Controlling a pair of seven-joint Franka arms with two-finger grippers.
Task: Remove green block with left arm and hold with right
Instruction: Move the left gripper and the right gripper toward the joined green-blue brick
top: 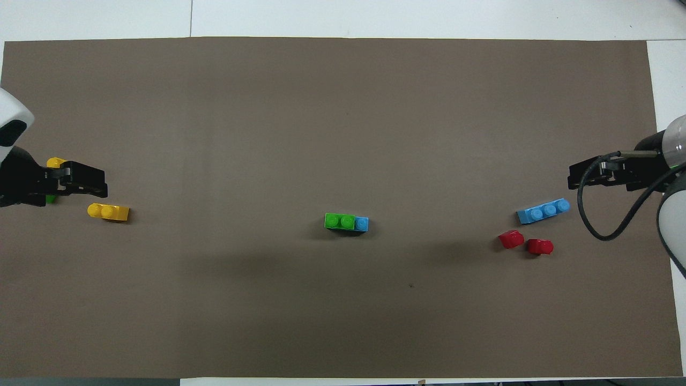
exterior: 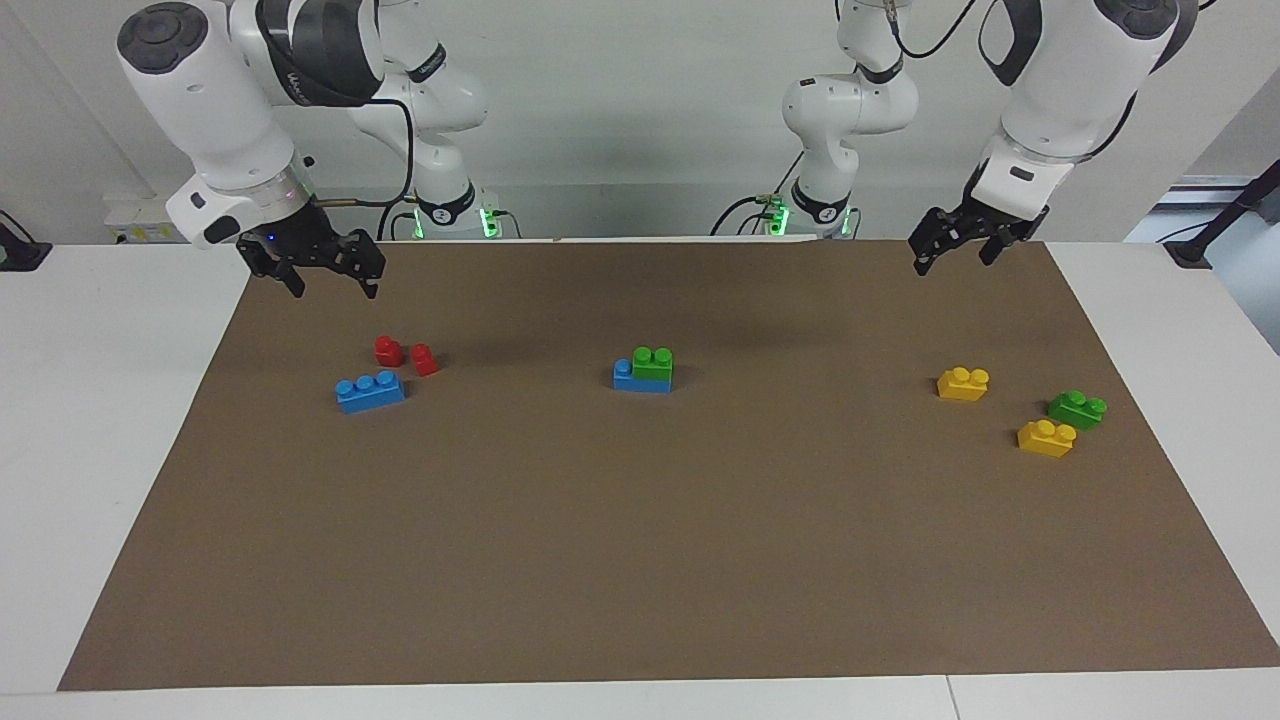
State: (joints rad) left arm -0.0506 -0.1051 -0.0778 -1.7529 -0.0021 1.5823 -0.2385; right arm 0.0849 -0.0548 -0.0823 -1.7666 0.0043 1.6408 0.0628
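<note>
Fingers spread and gripping nothing, the left gripper (exterior: 952, 252) and right gripper (exterior: 330, 277) are hanging apart while the green block (exterior: 653, 364) is sitting on a blue brick (exterior: 628, 378) mid-bench

A robotics lab. Two white robot arms (exterior: 230, 120) stood mounted at a white table (exterior: 100, 400) covered by a brown mat (exterior: 640, 550), against a bare pale wall (exterior: 640, 100). Cables (exterior: 400, 150) trailed from the arms, and toy bricks (exterior: 370, 390) lay scattered as test objects.
</note>
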